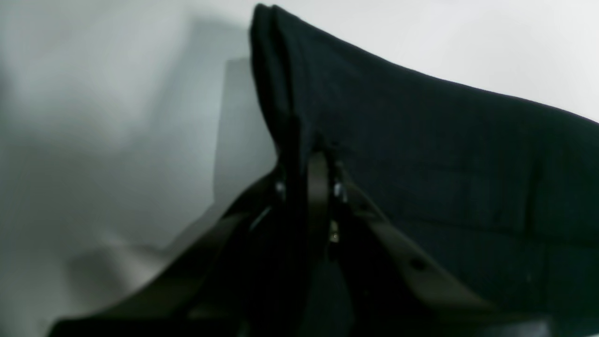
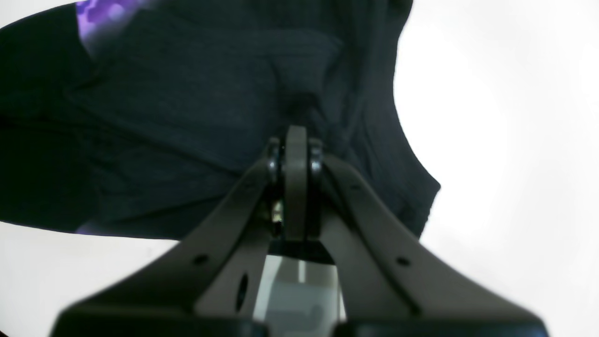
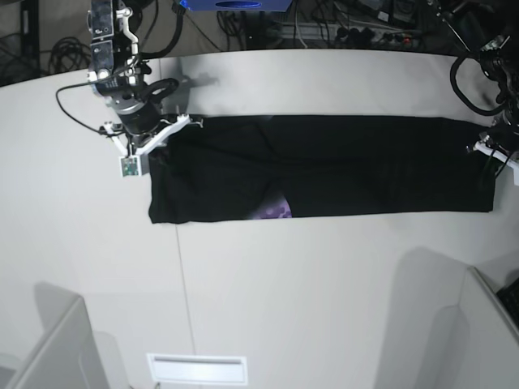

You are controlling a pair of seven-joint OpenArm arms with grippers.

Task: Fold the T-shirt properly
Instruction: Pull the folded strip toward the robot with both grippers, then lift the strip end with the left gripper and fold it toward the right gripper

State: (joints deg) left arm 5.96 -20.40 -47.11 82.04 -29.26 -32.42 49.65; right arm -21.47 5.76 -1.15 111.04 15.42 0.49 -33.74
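Note:
The black T-shirt (image 3: 340, 166) lies as a long folded band across the white table (image 3: 284, 300), with a bit of purple print (image 3: 274, 212) showing at its near edge. At the band's left end my right gripper (image 3: 165, 134) is shut on the cloth. Its wrist view shows the jaws (image 2: 295, 128) pressed together on bunched black fabric (image 2: 187, 117), with purple print (image 2: 100, 11) at the top left. At the band's right end my left gripper (image 3: 487, 151) is shut on the shirt's edge. In its wrist view, black cloth (image 1: 444, 154) rises in a fold from the closed tips (image 1: 318, 154).
Cables and a blue box (image 3: 239, 4) line the table's far edge. Grey partitions stand at the near left (image 3: 49, 348) and near right (image 3: 478, 340). A white slotted plate (image 3: 197, 369) sits at the front edge.

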